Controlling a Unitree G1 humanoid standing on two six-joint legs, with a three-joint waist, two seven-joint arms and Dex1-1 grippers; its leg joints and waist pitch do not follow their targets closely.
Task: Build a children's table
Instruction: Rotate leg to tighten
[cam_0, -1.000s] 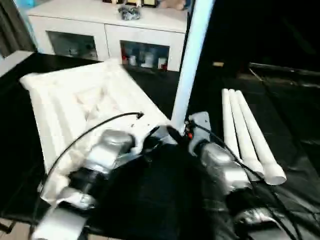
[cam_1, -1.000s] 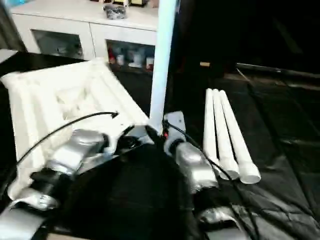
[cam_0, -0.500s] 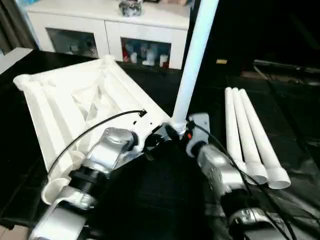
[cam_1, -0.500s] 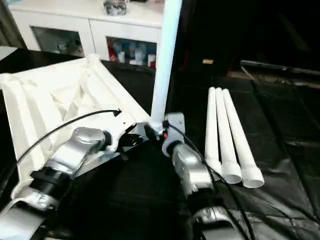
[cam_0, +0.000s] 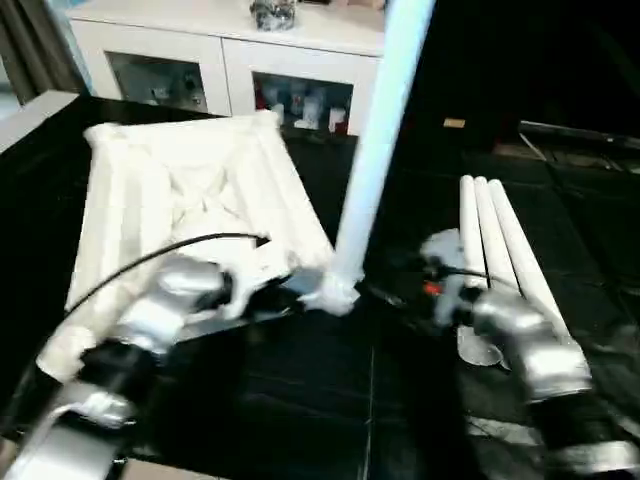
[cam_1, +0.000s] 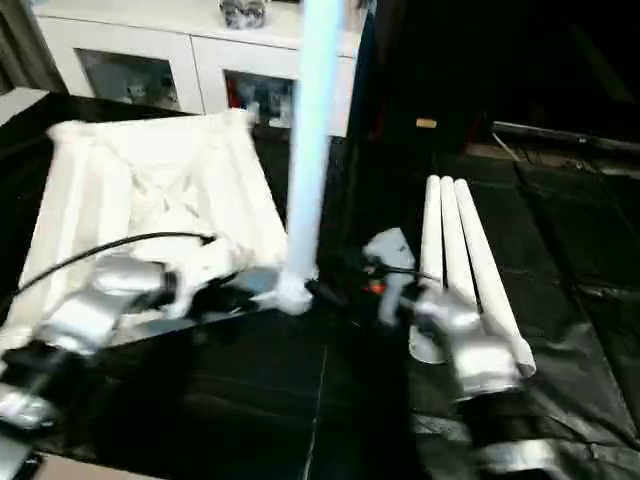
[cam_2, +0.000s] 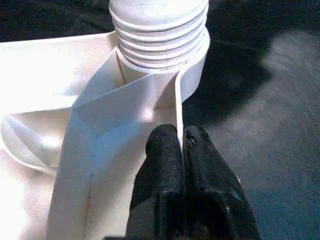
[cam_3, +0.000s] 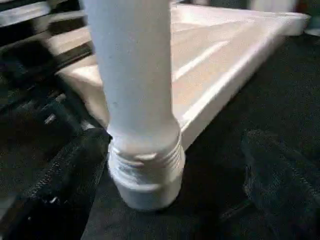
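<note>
1. Table top (cam_0: 190, 200) – underside up, left of centre; one leg (cam_0: 375, 150) upright in its near corner socket (cam_2: 160, 60).
2. Left hand (cam_2: 181, 150) – closed on the top's rim.
3. Right hand (cam_0: 440, 290) – fingers open; three spare legs (cam_0: 495, 250) lie right.

No text, label, brand, number or sign is showing legibly anywhere in these views.
</note>
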